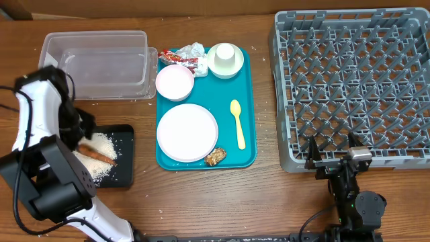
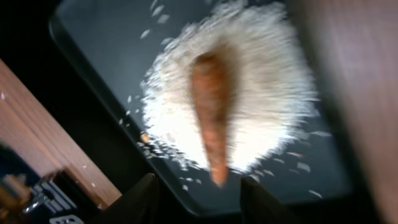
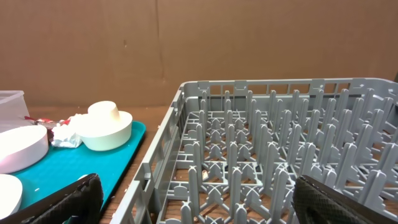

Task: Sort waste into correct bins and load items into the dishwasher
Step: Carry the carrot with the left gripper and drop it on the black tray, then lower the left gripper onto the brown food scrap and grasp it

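Dark fingertips of the left gripper [image 2: 202, 202] stand partly apart with nothing between them. Just beyond them the thin orange carrot stick [image 2: 210, 118] lies across a heap of white rice [image 2: 267, 106] in the black tray [image 2: 93, 37], which sits just left of the front corner of the teal tray [image 1: 252, 101]. That piece of waste looks to be already in its bin.

The right gripper [image 3: 202, 205] gapes wide and empty at the near edge of the grey dish rack [image 1: 356, 81], which lies to the right of the teal tray.

On the teal tray's front edge sits the small brown chunk [image 1: 216, 156]. It is probably light and crumbly, so a gentle pinch across its short sides from above should suit it.

Beside it the large plate [image 1: 187, 132] lies flat. It looks stiff and smooth and is likely slippery, so it is best taken by the rim. The yellow spoon [image 1: 238, 124] is thin and light, and its handle offers the surest hold.

Toward the tray's back stand a white bowl [image 1: 175, 82] and an upturned cup [image 1: 226, 59]. The red-and-white wrapper [image 1: 185, 62] and the crumpled napkin [image 1: 193, 50] are both soft and can be pinched anywhere. The clear tub [image 1: 94, 64] lies left of the tray's back half.
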Motion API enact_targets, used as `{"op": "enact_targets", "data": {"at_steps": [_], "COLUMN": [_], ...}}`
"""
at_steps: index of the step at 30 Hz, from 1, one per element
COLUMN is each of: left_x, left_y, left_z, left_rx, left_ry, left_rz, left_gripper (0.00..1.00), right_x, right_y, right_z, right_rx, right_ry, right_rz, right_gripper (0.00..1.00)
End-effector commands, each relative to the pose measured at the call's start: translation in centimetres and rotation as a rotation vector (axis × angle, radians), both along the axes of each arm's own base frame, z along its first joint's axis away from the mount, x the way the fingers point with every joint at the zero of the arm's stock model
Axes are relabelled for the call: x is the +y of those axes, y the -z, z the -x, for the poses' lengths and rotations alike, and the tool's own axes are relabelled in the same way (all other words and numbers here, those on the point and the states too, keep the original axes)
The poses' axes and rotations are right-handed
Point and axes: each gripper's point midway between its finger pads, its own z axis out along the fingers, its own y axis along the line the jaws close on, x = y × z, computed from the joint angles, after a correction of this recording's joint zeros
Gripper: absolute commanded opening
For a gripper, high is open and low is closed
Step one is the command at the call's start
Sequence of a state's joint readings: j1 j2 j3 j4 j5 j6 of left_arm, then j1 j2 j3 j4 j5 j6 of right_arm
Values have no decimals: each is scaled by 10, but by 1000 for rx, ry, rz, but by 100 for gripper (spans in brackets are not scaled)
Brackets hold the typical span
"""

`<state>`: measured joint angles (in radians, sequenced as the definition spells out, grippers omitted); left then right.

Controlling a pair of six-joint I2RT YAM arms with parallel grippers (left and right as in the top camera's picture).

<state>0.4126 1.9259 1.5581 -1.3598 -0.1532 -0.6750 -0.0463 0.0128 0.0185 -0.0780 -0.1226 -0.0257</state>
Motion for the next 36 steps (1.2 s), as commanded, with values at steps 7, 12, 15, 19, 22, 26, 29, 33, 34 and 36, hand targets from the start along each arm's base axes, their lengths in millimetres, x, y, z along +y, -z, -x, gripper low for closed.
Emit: {"op": "enact_targets", "data": {"at_steps": [7, 12, 15, 19, 22, 26, 29, 33, 34, 36], "left_x": [-140, -266, -326, -367, -381, -388, -386, -378, -377, -376], "left_y": [-99, -82, -60, -32, -11, 18, 35, 50, 52, 52], "left_z": [-72, -52, -24, 2, 14, 24, 27, 23, 22, 22], "left_rx": [-439, -358, -261, -157, -97, -19, 29, 49, 50, 54], "left_ry": [513, 937, 1058, 1069, 973, 821, 723, 656, 656, 658], "left_rz": [227, 308, 319, 275, 212, 162, 129, 70, 66, 65], "left_gripper": [44, 48, 56, 56, 56, 53, 52, 50, 51, 51], "right_x": [-3, -3, -3, -3, -3, -3, -3, -3, -3, -3], "right_y": [2, 2, 2, 2, 2, 2, 2, 2, 2, 2], "right_z": [0, 0, 0, 0, 0, 0, 0, 0, 0, 0], "right_rx": [-2, -2, -2, -2, -2, -2, -2, -2, -2, -2], "right_ry": [17, 17, 17, 17, 17, 17, 17, 17, 17, 17], "right_rz": [-7, -7, -7, -7, -7, -7, -7, -7, -7, -7], "right_gripper": [100, 100, 100, 100, 100, 100, 100, 100, 100, 100]}}
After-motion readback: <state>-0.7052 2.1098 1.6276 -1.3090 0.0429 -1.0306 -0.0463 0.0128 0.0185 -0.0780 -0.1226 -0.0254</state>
